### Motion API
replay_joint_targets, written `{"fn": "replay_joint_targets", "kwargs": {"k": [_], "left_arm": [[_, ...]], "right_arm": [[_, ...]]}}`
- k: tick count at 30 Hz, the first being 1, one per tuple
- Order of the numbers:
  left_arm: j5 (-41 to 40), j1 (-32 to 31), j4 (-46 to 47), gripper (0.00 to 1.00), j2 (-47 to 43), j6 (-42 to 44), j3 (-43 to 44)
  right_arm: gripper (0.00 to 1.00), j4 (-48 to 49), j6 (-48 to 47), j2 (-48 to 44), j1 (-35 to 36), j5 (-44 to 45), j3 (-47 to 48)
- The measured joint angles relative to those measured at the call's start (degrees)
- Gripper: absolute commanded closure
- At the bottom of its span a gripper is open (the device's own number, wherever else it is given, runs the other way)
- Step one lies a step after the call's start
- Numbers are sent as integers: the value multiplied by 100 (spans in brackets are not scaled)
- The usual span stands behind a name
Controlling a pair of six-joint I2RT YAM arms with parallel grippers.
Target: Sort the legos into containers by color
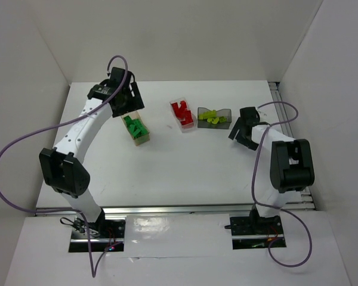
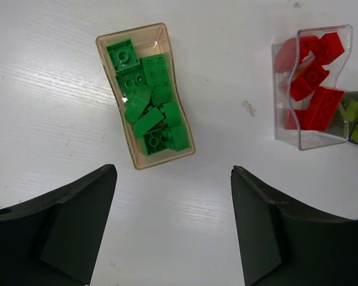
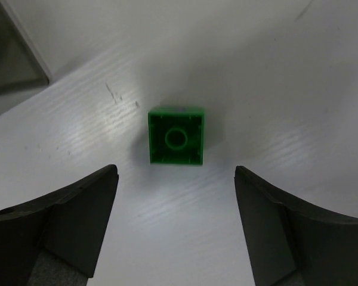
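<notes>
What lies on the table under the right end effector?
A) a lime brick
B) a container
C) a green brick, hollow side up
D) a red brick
C: the right wrist view shows one green brick, hollow side up, on the table below the open right end effector.

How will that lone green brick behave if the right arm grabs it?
The green brick looks like rigid, hollow plastic, so probably stiff and light. Lying flat, underside up, it shouldn't roll or tip. Its smooth sides might slip.
</notes>
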Motion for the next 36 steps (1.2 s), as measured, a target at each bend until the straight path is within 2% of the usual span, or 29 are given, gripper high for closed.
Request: {"fn": "replay_joint_targets", "kwargs": {"k": [3,7,8,10,11,14,17,20,23,25,27,29,36], "left_arm": [[-44,0,15,13,2,74,-208],[-55,0,-2,13,2,105,-367],[-55,0,-9,13,2,105,-378],[-61,0,-4,13,2,105,-382],[-72,0,-4,13,-4,111,-382],[-107,20,-17,13,-44,122,-382],[-111,87,-70,13,-173,125,-385],[-72,348,-87,13,-455,120,-450],[24,881,-90,13,-887,94,-704],[103,1344,-92,10,-1152,90,-879],[199,1821,-103,5,-1399,103,-1064],[330,2243,-133,3,-1648,103,-1255],[758,2929,-208,1,-2343,240,-1672]], "right_arm": [[21,114,-76,452,-111,-9,264],[35,236,-164,656,-190,-4,387],[45,282,-184,673,-192,0,391],[56,358,-192,706,-192,24,398],[68,372,-210,713,-192,33,409],[78,374,-179,708,-166,28,428],[78,330,-177,540,48,20,415],[78,295,-155,35,704,-46,380],[78,319,-118,-367,1838,-111,518],[78,299,-114,-330,2573,-168,848],[78,317,-149,-52,3198,-190,1388],[77,262,-221,570,3683,-234,2319],[74,175,-535,2500,3989,-459,4815]]}}
